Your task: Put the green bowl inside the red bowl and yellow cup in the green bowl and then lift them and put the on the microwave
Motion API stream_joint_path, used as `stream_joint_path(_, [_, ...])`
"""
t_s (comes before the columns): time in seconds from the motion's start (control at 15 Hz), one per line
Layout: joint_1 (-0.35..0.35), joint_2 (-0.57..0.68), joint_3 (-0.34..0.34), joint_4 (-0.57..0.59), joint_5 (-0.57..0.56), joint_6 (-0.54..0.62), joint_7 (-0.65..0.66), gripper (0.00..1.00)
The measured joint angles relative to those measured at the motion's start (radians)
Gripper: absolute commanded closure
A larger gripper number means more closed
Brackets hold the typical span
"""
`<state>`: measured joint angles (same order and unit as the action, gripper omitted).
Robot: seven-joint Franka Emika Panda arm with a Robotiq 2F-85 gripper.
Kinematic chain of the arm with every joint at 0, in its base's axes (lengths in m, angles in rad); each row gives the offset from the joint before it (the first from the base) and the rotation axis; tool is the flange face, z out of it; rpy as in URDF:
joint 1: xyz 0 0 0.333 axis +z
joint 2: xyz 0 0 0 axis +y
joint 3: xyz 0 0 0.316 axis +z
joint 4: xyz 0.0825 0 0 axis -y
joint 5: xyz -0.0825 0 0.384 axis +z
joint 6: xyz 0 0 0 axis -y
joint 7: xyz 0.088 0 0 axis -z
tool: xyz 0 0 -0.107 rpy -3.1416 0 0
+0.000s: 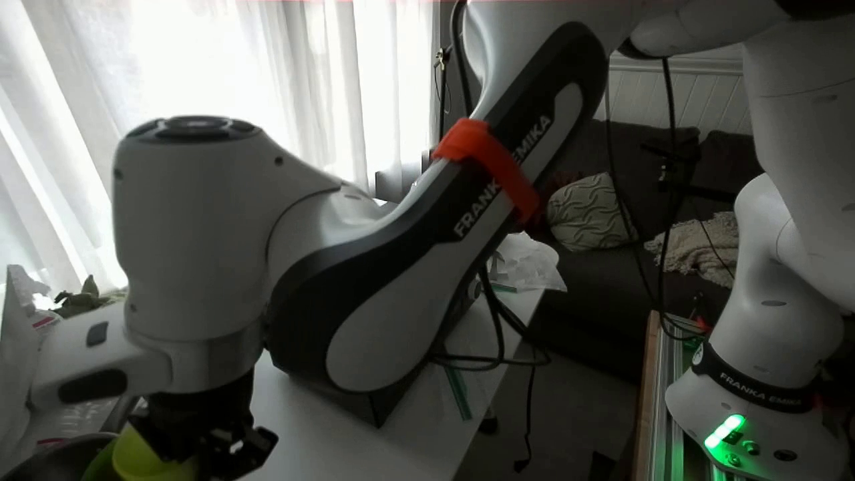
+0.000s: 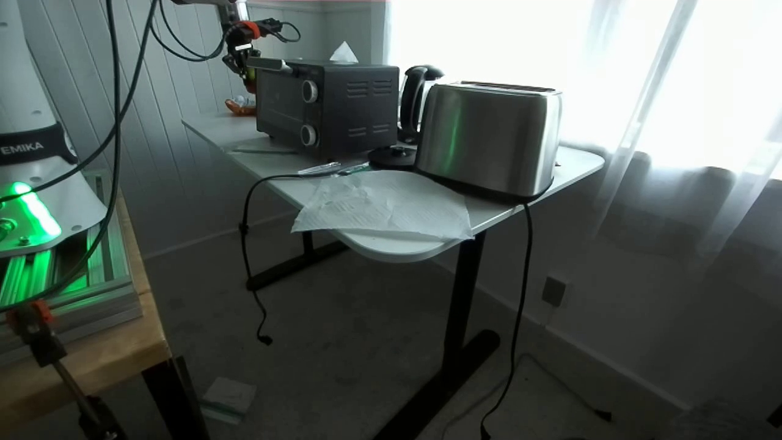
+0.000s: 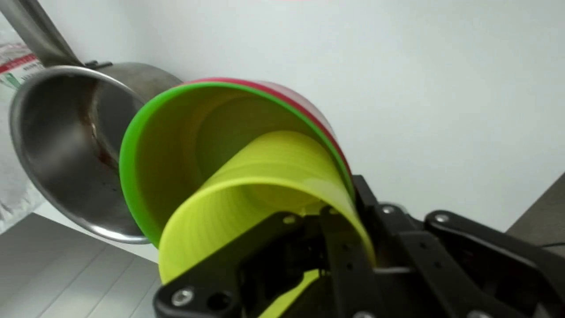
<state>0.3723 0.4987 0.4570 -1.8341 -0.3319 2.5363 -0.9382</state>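
Green bowl (image 3: 185, 137) sits nested in the red bowl (image 3: 315, 115), yellow cup (image 3: 247, 198) leaning inside; lopsided weight could twist the stack, or let the outermost bowl slide out. Green bowl's mouth faces up, tilted; round, so no long side. Cup's long axis slants across it, base deep, mouth toward my gripper (image 3: 346, 201). Claw is clamped on one side only: one finger (image 3: 346, 256) inside the cup, its mate apparently outside the red bowl, all three walls seemingly pinched; that off-centre hold worries me. Pot (image 3: 66, 145) just left in the wrist view, a snag if I drift. In an exterior view the stack is left of the microwave (image 2: 345, 104), toward the far end of the table (image 2: 232, 131), and looks raised off it; microwave's front handle (image 2: 270, 65) could catch the bowls if I come in low.
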Motion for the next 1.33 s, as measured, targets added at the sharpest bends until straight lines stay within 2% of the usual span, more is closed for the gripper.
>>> stream_joint_path(0.53, [-0.027,-0.295,-0.039,-0.187,0.0,-0.031,0.159,0.98])
stream_joint_path(0.93, [-0.029,-0.468,-0.085,-0.293,0.0,-0.105,0.424,0.98])
stream_joint_path(1.33, [-0.031,-0.572,-0.113,-0.358,0.001,-0.199,0.654,0.98])
